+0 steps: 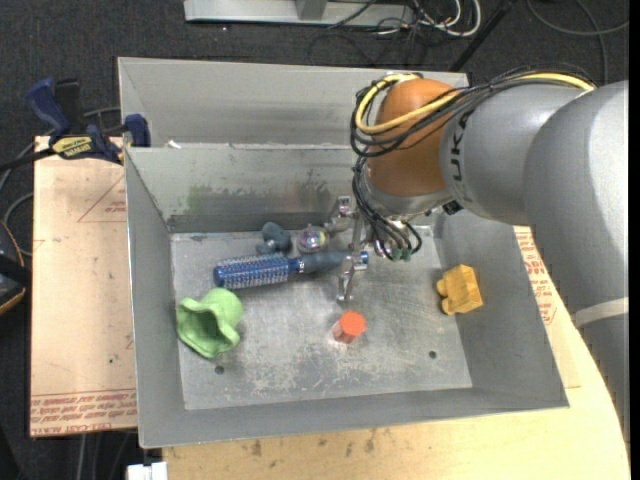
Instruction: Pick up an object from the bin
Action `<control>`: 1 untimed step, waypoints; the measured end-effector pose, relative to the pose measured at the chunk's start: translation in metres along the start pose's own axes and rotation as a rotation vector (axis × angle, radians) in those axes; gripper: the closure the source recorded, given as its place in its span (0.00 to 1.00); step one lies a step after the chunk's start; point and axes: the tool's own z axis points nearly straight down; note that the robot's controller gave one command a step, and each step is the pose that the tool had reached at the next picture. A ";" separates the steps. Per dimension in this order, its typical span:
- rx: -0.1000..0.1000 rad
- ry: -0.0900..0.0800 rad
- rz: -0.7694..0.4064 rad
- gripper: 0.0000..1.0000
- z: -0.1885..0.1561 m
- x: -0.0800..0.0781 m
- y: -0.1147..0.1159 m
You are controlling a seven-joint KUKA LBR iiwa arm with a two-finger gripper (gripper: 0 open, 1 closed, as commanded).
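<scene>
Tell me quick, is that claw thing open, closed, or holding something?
Gripper: cannot be told; it is down by the handle end of the blue hairbrush.

Scuffed matt grey metal bin [300,373]; bristly blue plastic hairbrush [262,271]; soft-looking matt green crumpled piece [210,323]; smooth yellow plastic block [459,289].

One camera: we look down on the bin [290,363] from above, somewhat aside, fairly near; arm [540,158] enters from the view's right.
</scene>
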 end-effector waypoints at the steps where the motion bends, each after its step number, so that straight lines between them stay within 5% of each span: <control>1: 0.000 0.002 -0.001 1.00 -0.001 0.000 0.000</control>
